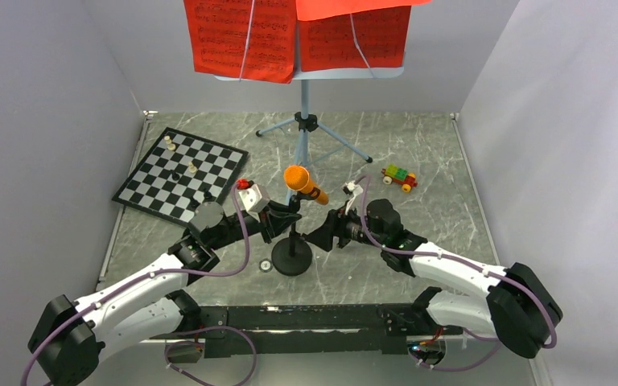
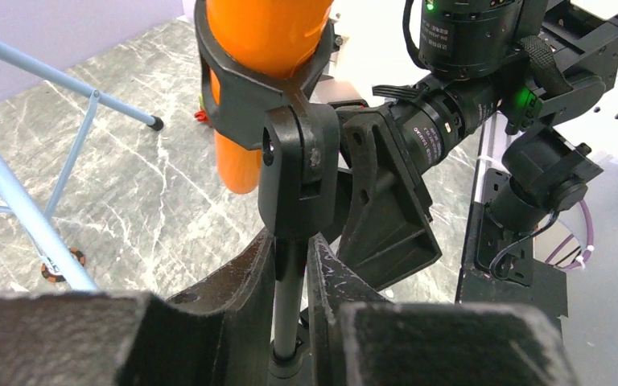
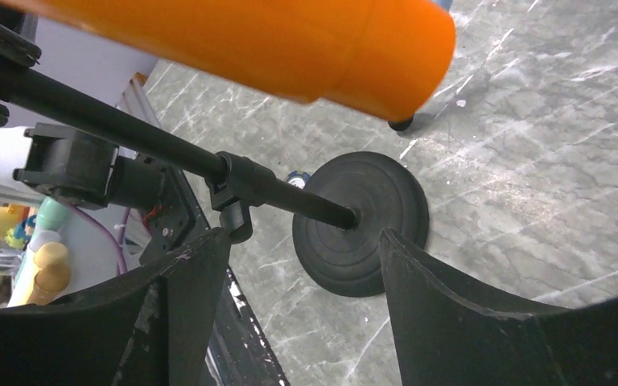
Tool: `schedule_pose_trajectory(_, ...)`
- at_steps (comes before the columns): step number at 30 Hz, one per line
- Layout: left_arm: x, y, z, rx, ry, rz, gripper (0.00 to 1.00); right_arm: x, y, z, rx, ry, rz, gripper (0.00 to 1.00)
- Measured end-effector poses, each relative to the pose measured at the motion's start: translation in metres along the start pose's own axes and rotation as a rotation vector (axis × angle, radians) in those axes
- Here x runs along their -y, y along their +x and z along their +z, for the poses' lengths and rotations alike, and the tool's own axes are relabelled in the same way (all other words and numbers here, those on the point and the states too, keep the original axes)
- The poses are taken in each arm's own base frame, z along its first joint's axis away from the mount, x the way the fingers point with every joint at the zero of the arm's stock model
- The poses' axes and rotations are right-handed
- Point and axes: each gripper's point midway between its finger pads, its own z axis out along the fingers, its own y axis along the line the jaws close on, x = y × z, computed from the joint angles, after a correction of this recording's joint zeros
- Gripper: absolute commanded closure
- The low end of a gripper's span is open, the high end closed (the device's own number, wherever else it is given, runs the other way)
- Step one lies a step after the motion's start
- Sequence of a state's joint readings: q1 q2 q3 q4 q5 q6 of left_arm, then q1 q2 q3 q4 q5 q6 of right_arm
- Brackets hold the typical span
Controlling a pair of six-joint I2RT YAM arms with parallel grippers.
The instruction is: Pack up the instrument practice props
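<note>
Mic stand (image 1: 292,257) is set upright on the table (image 1: 418,145), near centre, just ahead of the arm bases; its pole (image 2: 288,297) is pinched between the left gripper (image 2: 291,249) fingers, right under the clip (image 2: 290,153); the orange mic (image 1: 304,183) is seated in that clip, tilted, head toward rear left. Right gripper (image 3: 304,240) is seen with jaws spread wide and nothing gripped; in its wrist view the round base (image 3: 362,221) is framed between the fingers and the mic body is seen crossing above; the fingers are below the mic, not level with it. In the top view the right gripper is placed just right of the pole, near the mic's tail end. Music stand (image 1: 304,100) is stood behind the mic stand, tripod feet on the table, apart from both grippers; red sheets (image 1: 241,40) are hung over its desk (image 1: 338,74), side by side, with another red sheet overlapped at upper right. Chessboard (image 1: 181,173) with a few pieces is laid at rear left; toy car (image 1: 399,178) is parked at right, near one tripod foot.
</note>
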State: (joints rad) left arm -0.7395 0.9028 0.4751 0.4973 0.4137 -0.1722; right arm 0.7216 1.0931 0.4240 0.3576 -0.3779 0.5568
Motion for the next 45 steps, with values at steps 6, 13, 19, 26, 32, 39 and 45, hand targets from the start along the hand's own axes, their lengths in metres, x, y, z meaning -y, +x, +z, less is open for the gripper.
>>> schedule_pose_trajectory(6, -0.004, 0.000, -0.001, 0.000, -0.021, 0.018, 0.99, -0.004, 0.001, 0.007, -0.008, -0.043, -0.003, 0.23)
schedule_pose_trajectory(13, -0.003, 0.000, -0.001, 0.000, -0.018, 0.020, 1.00, -0.014, -0.003, 0.009, 0.005, -0.089, -0.013, 0.23)
schedule_pose_trajectory(19, -0.003, 0.000, -0.001, 0.001, -0.019, 0.019, 1.00, -0.013, 0.000, 0.012, -0.006, -0.098, -0.012, 0.38)
schedule_pose_trajectory(26, -0.004, 0.000, 0.000, 0.002, -0.031, 0.017, 1.00, -0.016, 0.005, 0.017, -0.030, -0.114, -0.011, 0.49)
schedule_pose_trajectory(32, -0.005, -0.001, 0.000, 0.004, -0.046, 0.017, 1.00, -0.025, 0.006, 0.022, -0.049, -0.152, -0.018, 0.79)
schedule_pose_trajectory(39, -0.008, 0.000, 0.000, 0.003, -0.068, 0.018, 1.00, -0.031, 0.009, 0.027, -0.062, -0.150, -0.046, 1.00)
schedule_pose_trajectory(45, -0.015, 0.000, -0.002, 0.002, -0.110, 0.021, 1.00, -0.031, 0.006, 0.031, -0.011, 0.007, -0.238, 1.00)
